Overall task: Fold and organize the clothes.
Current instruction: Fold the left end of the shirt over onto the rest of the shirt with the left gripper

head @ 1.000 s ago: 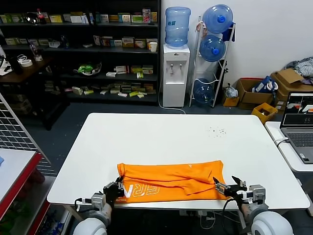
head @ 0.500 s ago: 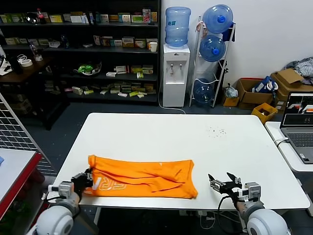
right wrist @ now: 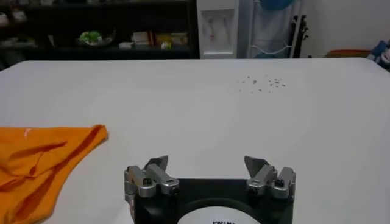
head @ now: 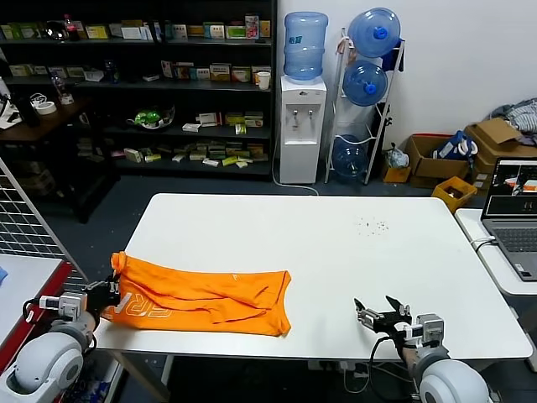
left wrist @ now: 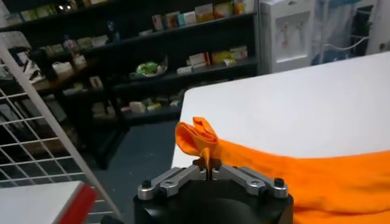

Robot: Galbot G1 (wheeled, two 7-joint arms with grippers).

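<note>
The bright orange T-shirt (head: 205, 295) lies folded into a long wrinkled band along the tabletop's (head: 319, 243) near left edge, white lettering showing at its left end.

Head camera looks down over the table (head: 277, 227); both wrist cameras skim it, facing the shelves (left wrist: 183, 36)

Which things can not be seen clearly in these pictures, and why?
- Head view: the white lettering on the orange T-shirt is folded over and too small to read.
- Head view: how the left gripper pinches the shirt's corner is too small to tell; the left wrist view shows it shut on the cloth.
- Right wrist view: the frame edge cuts off most of the shirt; the right gripper is open, empty.
- Laptop is cut by the edge.
</note>
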